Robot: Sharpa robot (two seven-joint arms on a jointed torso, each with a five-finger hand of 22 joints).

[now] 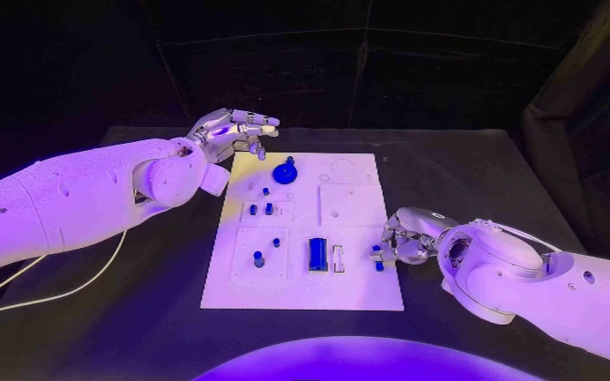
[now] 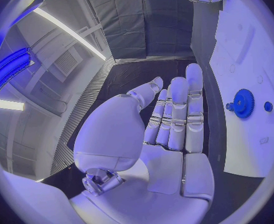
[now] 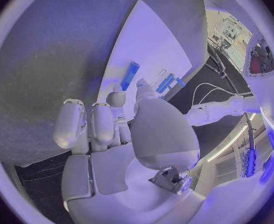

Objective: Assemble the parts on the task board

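Observation:
The white task board [image 1: 350,288] lies mid-table. On it are a blue gear [image 1: 285,172], a blue block [image 1: 316,254] and several small blue pegs [image 1: 259,210]. My left hand [image 1: 235,130] hovers over the board's far left corner, fingers spread, holding nothing. The left wrist view shows its flat palm [image 2: 174,129] beside the gear [image 2: 243,103]. My right hand [image 1: 405,242] sits at the board's right edge, fingers curled in, reaching for a small blue peg [image 1: 377,251]. In the right wrist view its thumb [image 3: 143,92] points at blue parts [image 3: 165,83] on the board, and the blue block [image 3: 130,75] lies beyond.
A white cable [image 1: 77,286] trails over the black table [image 1: 140,310] under the left arm. A dark wall stands behind the table's far edge. Bare table lies on both sides of the board.

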